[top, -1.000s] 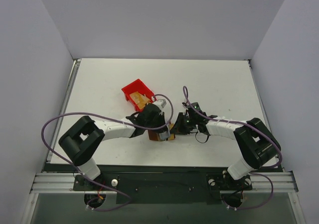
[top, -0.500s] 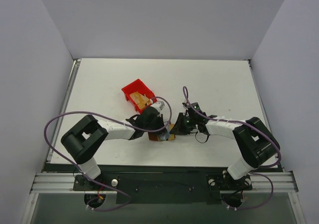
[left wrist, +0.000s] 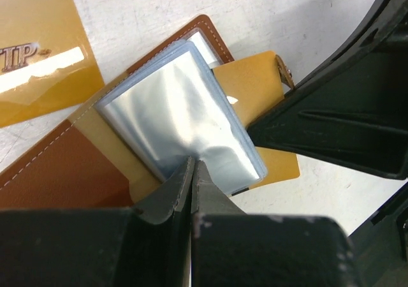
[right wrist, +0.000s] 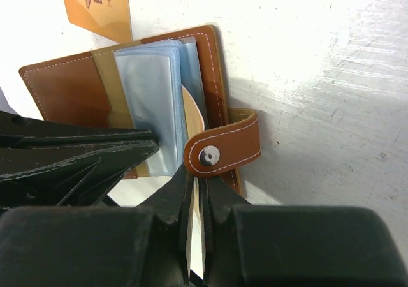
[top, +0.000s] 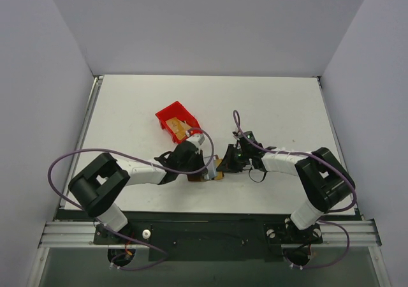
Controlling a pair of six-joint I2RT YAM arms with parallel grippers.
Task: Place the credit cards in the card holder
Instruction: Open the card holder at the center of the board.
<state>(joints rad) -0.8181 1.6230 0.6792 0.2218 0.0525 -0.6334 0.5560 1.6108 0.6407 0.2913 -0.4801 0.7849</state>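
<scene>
The card holder [right wrist: 64, 89] lies open on the bench [right wrist: 319, 76], between the two tools and near the red bin [top: 172, 116]. The left tool [left wrist: 191, 172] is closed, pressing on the face of the holder's clear pockets [left wrist: 178, 108]. The right tool [right wrist: 196, 180] grips a credit card [left wrist: 252, 86] edge-on, its front end tucked under those pockets. A second card [left wrist: 38, 51] lies flat just beside the holder

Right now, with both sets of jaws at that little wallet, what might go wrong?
The card pinched in the right jaws is only partly inside the card holder, beside the snap tab; it might snag or bend. The left jaws, shut and pressing on the clear pockets, might slip, letting the holder shift.
</scene>
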